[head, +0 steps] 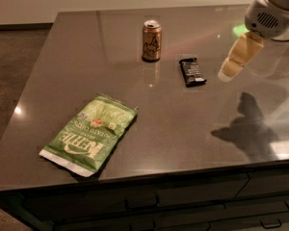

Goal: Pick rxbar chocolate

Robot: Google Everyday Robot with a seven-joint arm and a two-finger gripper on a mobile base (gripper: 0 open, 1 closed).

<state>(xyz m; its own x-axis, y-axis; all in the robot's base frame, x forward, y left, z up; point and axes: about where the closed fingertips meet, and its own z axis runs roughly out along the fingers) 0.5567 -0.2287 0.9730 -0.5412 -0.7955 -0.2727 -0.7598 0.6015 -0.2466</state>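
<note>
Hovering over the right side of the worktop [183,129], the gripper [227,72] sits just right of the rxbar chocolate [192,71], apart from it; it is wide open. The bar lies flat beside the gold-brown drink can [151,41]. A green Kettle chip bag [89,134] lies front-left.

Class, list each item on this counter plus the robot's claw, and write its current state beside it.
rxbar chocolate: lying flat on the counter, wrapped, not gripped.
drink can: standing upright, apart from the bar.
Kettle chip bag: lying flat, label up, near the front edge.
claw: in the air right of the bar, touching nothing.
</note>
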